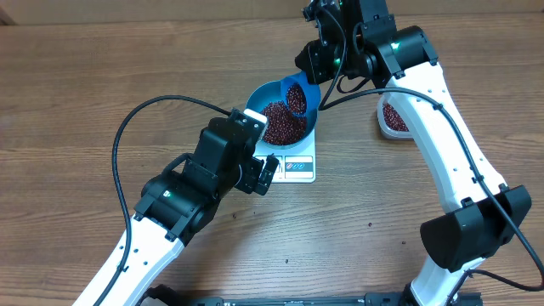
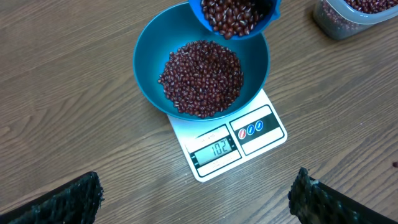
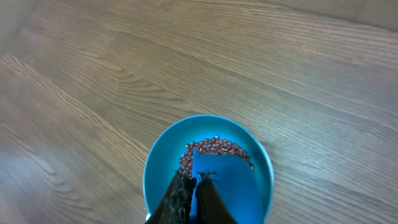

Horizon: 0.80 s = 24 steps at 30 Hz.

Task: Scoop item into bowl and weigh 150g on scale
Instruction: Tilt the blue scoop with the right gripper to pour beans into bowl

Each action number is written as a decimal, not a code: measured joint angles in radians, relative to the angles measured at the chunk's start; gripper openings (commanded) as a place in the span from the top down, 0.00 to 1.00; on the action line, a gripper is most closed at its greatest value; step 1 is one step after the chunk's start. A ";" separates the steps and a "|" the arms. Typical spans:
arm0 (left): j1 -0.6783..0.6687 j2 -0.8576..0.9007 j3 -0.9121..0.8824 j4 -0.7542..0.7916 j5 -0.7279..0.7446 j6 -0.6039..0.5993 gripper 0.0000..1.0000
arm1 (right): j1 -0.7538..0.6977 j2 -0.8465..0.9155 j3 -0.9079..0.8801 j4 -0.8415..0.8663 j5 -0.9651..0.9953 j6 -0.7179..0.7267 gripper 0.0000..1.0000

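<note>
Plainly, the beans (image 2: 202,78) are loose, hard and small. They will run like gravel, bounce off a rim and scatter, so no hand can take them directly. They must go by the scoop (image 1: 310,102), held at its handle and tipped gently so that they trickle rather than dump.

The right hand (image 3: 193,193) is closed on that scoop and holds it tilted over the far rim of the bowl (image 2: 149,56), heaped with beans at its lip. The bowl sits squarely on the scale (image 2: 249,134) with a good mound of beans across its bottom, well below the rim. The display reads what looks like 102, though the digits are small, so I judge the target is some way off and the load in the scoop may overshoot it if poured whole.

The left hand (image 2: 196,186) is spread wide and holds nothing, just in front of the scale above the worktop (image 2: 74,93). Off to the right, the tub (image 2: 354,15) holds more beans.
</note>
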 measured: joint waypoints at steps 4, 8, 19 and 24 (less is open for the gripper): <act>0.000 0.000 0.000 0.000 0.000 0.000 0.00 | 0.006 0.000 0.000 0.000 0.025 -0.025 0.96; 0.000 0.000 0.000 0.000 0.000 0.000 0.00 | 0.021 0.000 0.000 0.001 0.057 -0.039 0.96; 0.000 0.000 0.000 0.000 0.000 0.000 0.00 | 0.064 0.000 0.000 0.010 0.117 -0.065 0.96; 0.000 0.000 0.000 0.000 0.000 0.000 0.00 | 0.064 0.000 0.000 0.014 0.128 -0.084 0.96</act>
